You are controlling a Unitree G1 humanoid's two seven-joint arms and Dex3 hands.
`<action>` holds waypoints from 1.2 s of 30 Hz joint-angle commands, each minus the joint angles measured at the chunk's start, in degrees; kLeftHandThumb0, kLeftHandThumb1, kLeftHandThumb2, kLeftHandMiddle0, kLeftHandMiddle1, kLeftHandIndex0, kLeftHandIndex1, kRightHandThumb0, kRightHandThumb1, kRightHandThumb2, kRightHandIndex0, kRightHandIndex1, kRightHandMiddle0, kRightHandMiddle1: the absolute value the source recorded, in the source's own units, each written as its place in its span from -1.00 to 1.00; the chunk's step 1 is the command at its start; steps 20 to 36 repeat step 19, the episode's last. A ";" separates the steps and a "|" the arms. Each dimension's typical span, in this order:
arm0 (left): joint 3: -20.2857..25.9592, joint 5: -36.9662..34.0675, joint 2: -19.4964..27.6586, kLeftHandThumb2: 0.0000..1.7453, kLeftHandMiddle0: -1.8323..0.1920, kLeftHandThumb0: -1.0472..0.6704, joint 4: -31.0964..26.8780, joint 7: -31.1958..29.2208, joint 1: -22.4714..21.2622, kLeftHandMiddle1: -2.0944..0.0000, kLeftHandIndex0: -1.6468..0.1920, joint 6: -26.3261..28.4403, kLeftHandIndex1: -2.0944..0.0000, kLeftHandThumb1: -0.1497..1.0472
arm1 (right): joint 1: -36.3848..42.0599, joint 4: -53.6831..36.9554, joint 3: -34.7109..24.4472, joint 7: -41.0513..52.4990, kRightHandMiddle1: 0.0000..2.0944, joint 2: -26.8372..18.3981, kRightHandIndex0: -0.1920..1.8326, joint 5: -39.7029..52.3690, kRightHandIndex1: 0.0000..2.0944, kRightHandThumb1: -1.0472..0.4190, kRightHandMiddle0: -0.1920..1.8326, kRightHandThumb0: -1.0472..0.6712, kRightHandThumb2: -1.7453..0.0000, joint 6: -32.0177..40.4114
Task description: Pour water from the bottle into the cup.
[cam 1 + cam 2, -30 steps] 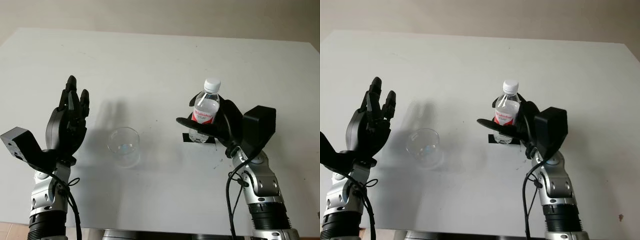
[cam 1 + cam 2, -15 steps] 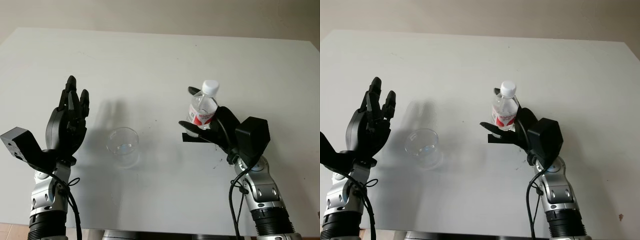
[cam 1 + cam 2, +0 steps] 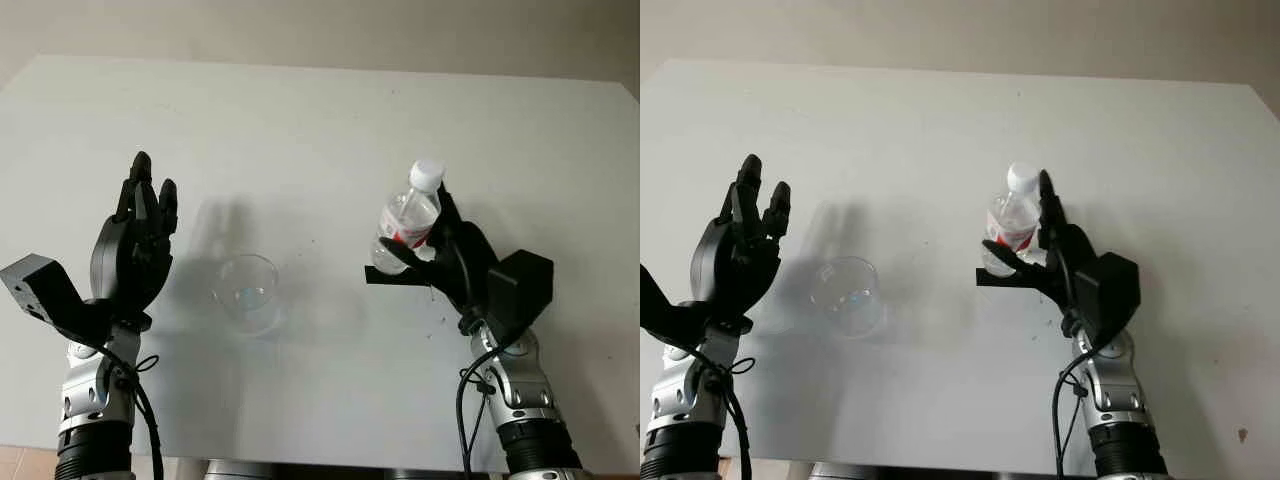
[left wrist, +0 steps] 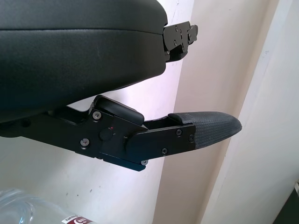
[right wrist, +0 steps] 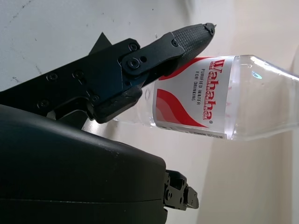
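A clear water bottle [image 3: 408,217] with a white cap and a red and white label is held above the table by my right hand [image 3: 432,252], whose fingers are spread wide around its lower body. The bottle tilts slightly, cap up and a little to the right. In the right wrist view a finger [image 5: 154,51] presses against the bottle [image 5: 224,100] at its label. A clear plastic cup [image 3: 245,290] stands upright on the white table [image 3: 320,120], left of the bottle and apart from it. My left hand [image 3: 135,240] is raised open, left of the cup.
A black marker strip [image 3: 385,276] lies on the table under the bottle. The table's back edge meets a beige wall [image 3: 320,25]. Bare table surface stretches behind the cup and bottle.
My right hand has moved the bottle and turned at the wrist, so the bottle now tilts. The left hand and the cup stayed put.
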 commanded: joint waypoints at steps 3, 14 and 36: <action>0.00 0.17 0.48 -0.35 0.95 -0.71 -0.41 0.06 -0.43 0.94 0.97 -0.05 0.95 1.00 | 1.25 3.04 -0.41 -1.39 -1.00 1.43 -1.00 -0.34 -1.00 -0.83 -1.00 -0.89 0.93 -3.50; -0.10 0.17 0.24 -0.35 0.96 -0.70 -0.56 0.00 -0.27 0.95 0.98 -0.25 0.95 1.00 | 1.71 2.17 0.95 -2.05 -1.00 2.10 -1.00 -2.28 -1.00 -0.86 -1.00 -0.94 0.93 -7.28; -0.05 0.20 0.38 -0.34 0.96 -0.70 -0.40 -0.48 0.00 0.95 0.99 -0.70 0.95 1.00 | 2.30 0.06 1.43 -1.82 -1.00 2.15 -1.00 -2.34 -1.00 -0.85 -1.00 -0.95 0.94 -6.44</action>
